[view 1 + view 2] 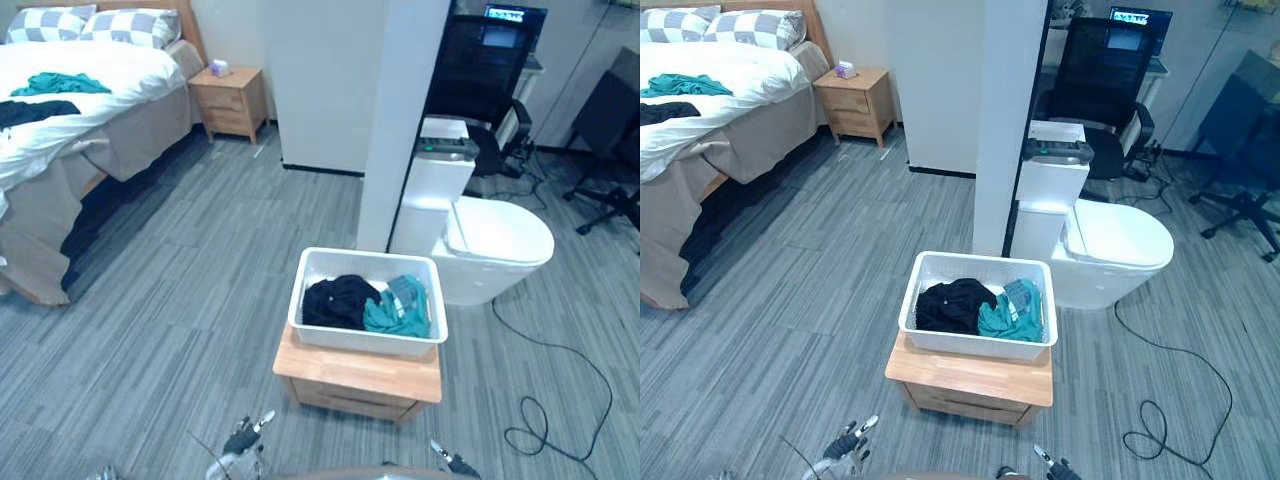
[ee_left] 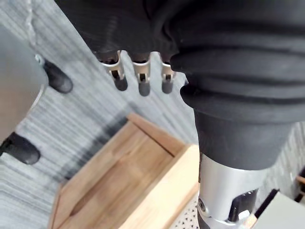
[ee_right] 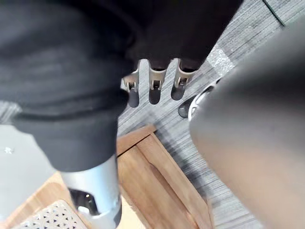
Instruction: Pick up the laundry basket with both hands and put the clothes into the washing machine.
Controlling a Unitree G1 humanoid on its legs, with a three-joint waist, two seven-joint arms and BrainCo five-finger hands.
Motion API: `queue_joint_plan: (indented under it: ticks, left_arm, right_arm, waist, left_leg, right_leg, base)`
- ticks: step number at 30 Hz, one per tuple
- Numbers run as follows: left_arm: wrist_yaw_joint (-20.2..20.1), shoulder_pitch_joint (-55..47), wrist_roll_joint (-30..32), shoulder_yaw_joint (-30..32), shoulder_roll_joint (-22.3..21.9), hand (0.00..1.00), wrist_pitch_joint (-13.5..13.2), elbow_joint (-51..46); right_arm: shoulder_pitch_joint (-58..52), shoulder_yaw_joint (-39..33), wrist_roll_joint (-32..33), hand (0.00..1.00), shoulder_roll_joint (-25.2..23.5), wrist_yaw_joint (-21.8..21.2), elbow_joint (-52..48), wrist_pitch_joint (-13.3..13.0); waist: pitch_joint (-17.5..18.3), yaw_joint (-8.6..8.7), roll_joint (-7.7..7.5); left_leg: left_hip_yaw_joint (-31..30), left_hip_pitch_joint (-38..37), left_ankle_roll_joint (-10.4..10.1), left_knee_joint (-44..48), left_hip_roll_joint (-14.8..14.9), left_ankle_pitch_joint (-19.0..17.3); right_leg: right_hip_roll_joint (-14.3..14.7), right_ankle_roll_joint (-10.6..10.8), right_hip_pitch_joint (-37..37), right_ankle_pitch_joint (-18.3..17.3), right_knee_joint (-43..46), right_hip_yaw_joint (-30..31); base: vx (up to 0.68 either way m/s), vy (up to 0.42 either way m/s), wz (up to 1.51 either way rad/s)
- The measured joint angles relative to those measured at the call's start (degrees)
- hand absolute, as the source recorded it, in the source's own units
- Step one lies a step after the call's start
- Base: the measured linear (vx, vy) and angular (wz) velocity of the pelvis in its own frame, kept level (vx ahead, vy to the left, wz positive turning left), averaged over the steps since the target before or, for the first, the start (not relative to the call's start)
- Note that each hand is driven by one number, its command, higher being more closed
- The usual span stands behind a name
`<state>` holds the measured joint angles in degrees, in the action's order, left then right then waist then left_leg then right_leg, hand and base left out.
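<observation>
- Eye views: basket (image 1: 366, 342) sits on wood stand (image 1: 358, 376) and covers most of its top; a bare strip shows along the stand's front edge.
- In basket, clothes: black item (image 1: 340, 300) at L side, teal item (image 1: 400, 314) toward R front corner.
- L hand (image 1: 246, 436) and R hand (image 1: 455, 464) are low, in front of the stand, apart from the basket.
- L wrist view: L hand fingers (image 2: 142, 82) are straight and relaxed, nothing held. Stand lies past them.
- R wrist view: R hand fingers (image 3: 155, 89) are likewise extended and empty. A basket corner shows at the stand's edge.
- Step (est.): approach, pre-grasp; basket not yet lifted.
- Next (est.): move hands fwd and apart to basket's L and R rims, close both evenly, lift level so clothes stay in.
</observation>
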<state>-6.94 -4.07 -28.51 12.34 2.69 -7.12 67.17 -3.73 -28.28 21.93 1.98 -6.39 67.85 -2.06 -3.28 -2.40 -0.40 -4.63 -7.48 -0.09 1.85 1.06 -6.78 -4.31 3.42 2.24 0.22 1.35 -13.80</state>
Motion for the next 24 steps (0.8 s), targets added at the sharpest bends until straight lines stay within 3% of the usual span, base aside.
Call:
queue_joint_plan:
  ticks: [2, 4, 7, 8, 11, 13, 18, 24]
  left_arm:
    - [-0.4, -1.3, -0.1, 1.4, 0.4, 0.00, 0.0, -0.3]
    - [-0.4, -3.8, -0.7, 1.9, 0.8, 0.00, 0.2, -3.9]
    - [-0.4, -7.8, -2.8, 2.6, 2.2, 0.00, 0.3, -16.4]
    - [-0.4, -9.0, -3.4, 3.9, 3.3, 0.00, 0.3, -24.5]
    - [0.0, -8.0, -3.5, 6.2, 7.1, 0.00, -1.0, -36.5]
    - [0.8, -5.3, -3.5, 6.7, 9.5, 0.00, -1.6, -38.1]
    - [4.0, 5.4, -4.8, 6.7, 13.5, 0.00, -1.9, -38.3]
    - [6.3, 25.3, -9.3, -3.4, 20.2, 0.00, -1.9, -32.7]
  right_arm:
    - [-0.8, 0.2, 2.0, 0.00, 0.1, 0.1, -3.5, 0.1]
    - [-2.5, 0.1, 3.4, 0.00, 0.4, 0.4, -13.6, -0.1]
    - [-3.5, -1.3, 4.2, 0.00, 2.9, 2.1, -27.5, -1.8]
    - [-3.4, -1.8, 4.5, 0.00, 4.5, 2.9, -32.9, -2.1]
    - [-1.4, -1.5, 2.9, 0.00, 7.6, 3.7, -38.5, -2.1]
    - [0.6, -0.8, 2.6, 0.00, 9.8, 3.8, -38.6, -1.9]
    - [11.6, 8.4, 2.2, 0.00, 19.7, 2.7, -38.6, 0.4]
    - [32.3, 21.2, 2.2, 0.00, 24.4, 2.6, -36.1, 1.4]
  waist:
    - [0.8, 0.07, -0.34]
    - [1.4, 0.13, -0.29]
    - [1.9, -0.03, -1.23]
    - [2.2, -0.09, -1.47]
    - [2.6, -0.19, -1.58]
    - [2.6, -0.27, -1.81]
    - [-2.0, -0.23, -0.24]
    - [-10.6, -0.24, -0.92]
  left_leg:
    - [0.0, 0.7, -0.2, 0.0, 0.3, -0.2]
    - [0.2, 1.8, -0.2, 0.0, 0.3, -0.2]
    - [0.5, 2.9, -0.2, 0.1, -0.1, -0.2]
    - [0.7, 3.7, -0.2, 0.2, -0.2, -0.2]
    - [0.9, 5.7, -0.2, 0.3, -0.3, -0.1]
    - [1.2, 6.7, -0.2, 0.6, -0.4, -0.1]
    - [2.9, 10.7, -0.2, 2.9, -1.2, 0.0]
    - [3.4, 15.2, -0.6, 6.4, -1.2, 0.2]
  right_leg:
    - [0.4, -0.3, -0.2, 0.3, -1.1, 0.0]
    - [0.6, -0.2, -0.9, 0.9, -2.0, 0.3]
    - [0.5, -0.4, -1.8, 2.0, -3.5, 0.7]
    - [0.5, -0.3, -2.1, 2.2, -3.9, 1.0]
    - [0.5, -0.3, -3.8, 3.0, -4.7, 1.2]
    - [0.5, -0.5, -4.6, 3.5, -4.9, 1.4]
    - [0.2, -0.9, -8.3, 5.8, -5.8, 3.3]
    - [0.1, -2.4, -11.5, 8.7, -6.0, 4.1]
  base:
    - [0.05, -0.066, -0.06]
    - [0.04, -0.031, -0.05]
    - [0.02, 0.003, -0.07]
    - [-0.01, 0.009, -0.06]
    - [-0.01, 0.010, -0.06]
    - [-0.01, 0.004, -0.08]
    - [-0.04, 0.016, -0.17]
    - [-0.10, 0.001, -0.06]
